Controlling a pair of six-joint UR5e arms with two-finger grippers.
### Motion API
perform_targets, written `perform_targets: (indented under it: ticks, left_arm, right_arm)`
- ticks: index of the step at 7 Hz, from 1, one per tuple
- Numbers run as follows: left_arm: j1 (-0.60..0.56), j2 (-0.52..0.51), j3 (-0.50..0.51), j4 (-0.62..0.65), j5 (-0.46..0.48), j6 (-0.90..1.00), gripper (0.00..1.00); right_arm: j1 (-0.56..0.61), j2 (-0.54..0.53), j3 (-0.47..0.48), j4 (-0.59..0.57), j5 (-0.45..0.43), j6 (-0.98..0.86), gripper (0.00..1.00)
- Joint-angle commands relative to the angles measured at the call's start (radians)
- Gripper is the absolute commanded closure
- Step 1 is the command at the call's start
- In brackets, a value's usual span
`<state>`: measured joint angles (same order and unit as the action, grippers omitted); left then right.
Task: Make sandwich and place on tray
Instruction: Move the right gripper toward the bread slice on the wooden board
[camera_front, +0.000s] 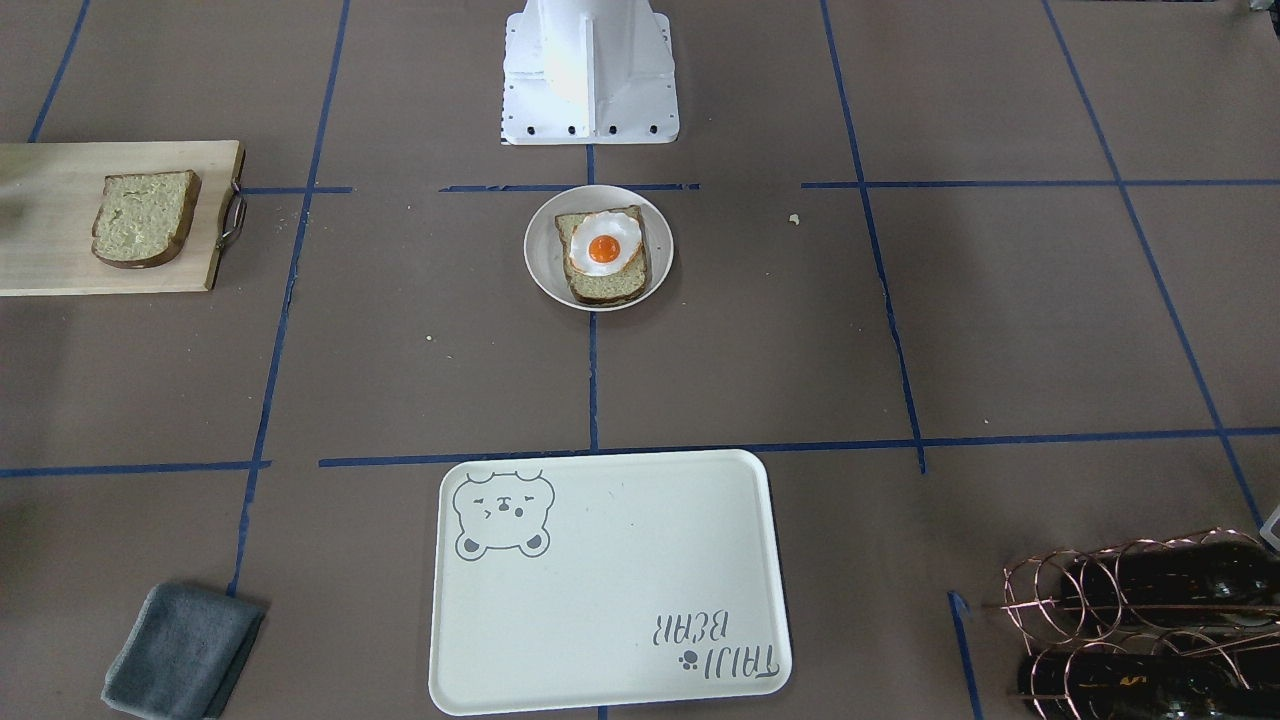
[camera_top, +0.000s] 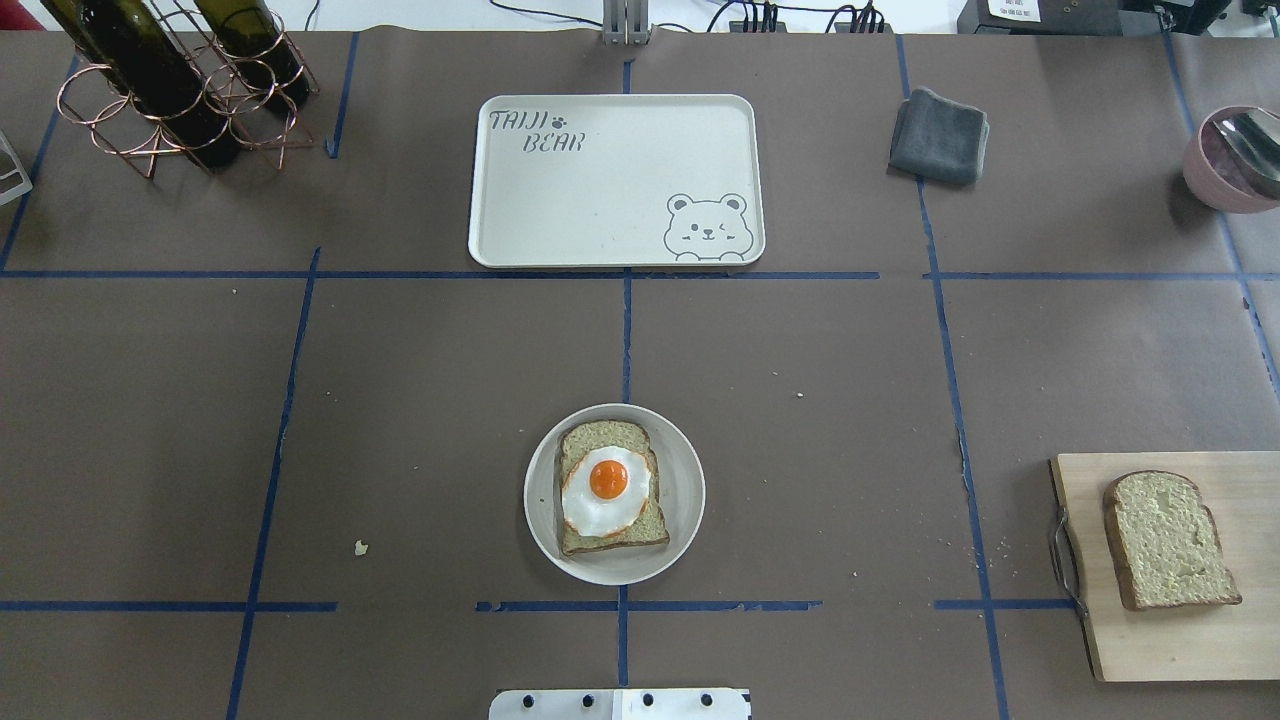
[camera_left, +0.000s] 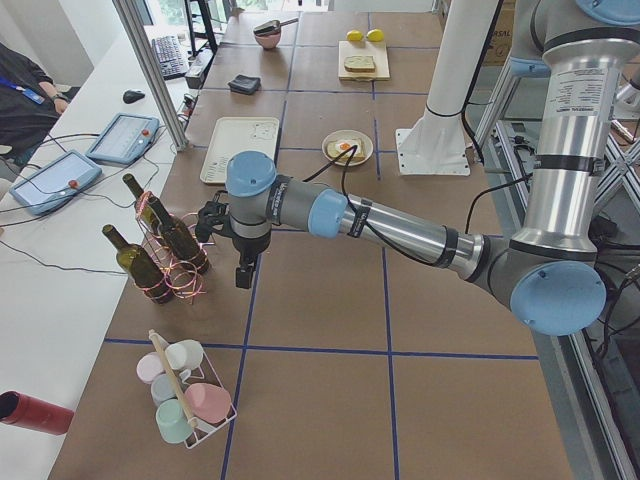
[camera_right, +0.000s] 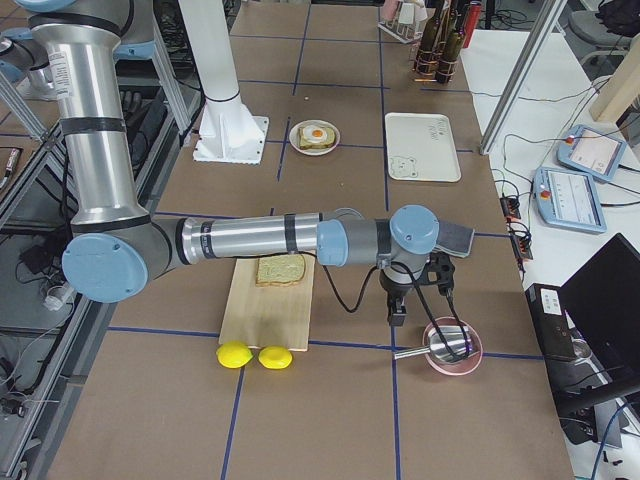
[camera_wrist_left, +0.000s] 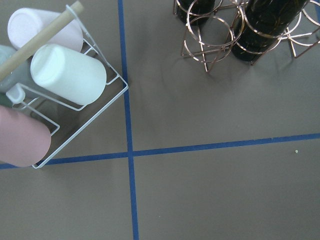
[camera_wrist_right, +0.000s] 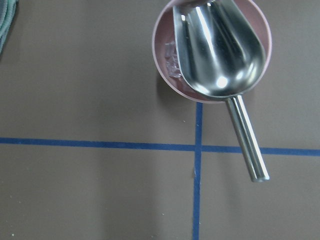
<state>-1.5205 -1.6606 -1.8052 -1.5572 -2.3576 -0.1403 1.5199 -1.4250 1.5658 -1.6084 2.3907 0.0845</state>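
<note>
One bread slice (camera_top: 640, 525) lies on a small round white plate (camera_top: 686, 492) at table centre, with the fried egg (camera_top: 604, 490) on top. The second bread slice (camera_top: 1168, 540) lies on a wooden board (camera_top: 1180, 640) at the right. The cream tray (camera_top: 615, 180) with the bear drawing sits at the far side and holds nothing. My left gripper (camera_left: 241, 272) hangs by the wine rack and my right gripper (camera_right: 398, 312) by the pink bowl. Both show only in side views, and both are open.
A copper wine rack with bottles (camera_top: 170, 90) stands far left, with a wire rack of cups (camera_wrist_left: 55, 85) beyond it. A grey cloth (camera_top: 938, 135) lies right of the tray. A pink bowl with a metal scoop (camera_wrist_right: 212, 50) and two lemons (camera_right: 255, 355) sit at the right end.
</note>
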Motion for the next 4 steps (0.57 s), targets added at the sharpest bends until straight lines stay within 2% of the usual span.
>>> perform_targets:
  ticks: [1,2,4]
  left_arm:
    - [0.044,-0.027,-0.019,-0.004,0.000,-0.047,0.00]
    - [0.071,-0.033,-0.042,-0.006,-0.005,-0.094,0.00]
    - [0.134,-0.034,-0.057,-0.080,-0.006,-0.230,0.00]
  right_arm:
    - [-0.099,0.014,0.028,0.074,0.007,0.191,0.00]
    - [-0.122,-0.035,0.037,0.170,0.008,0.249,0.00]
    - [-0.182,-0.218,0.147,0.426,0.004,0.457,0.00]
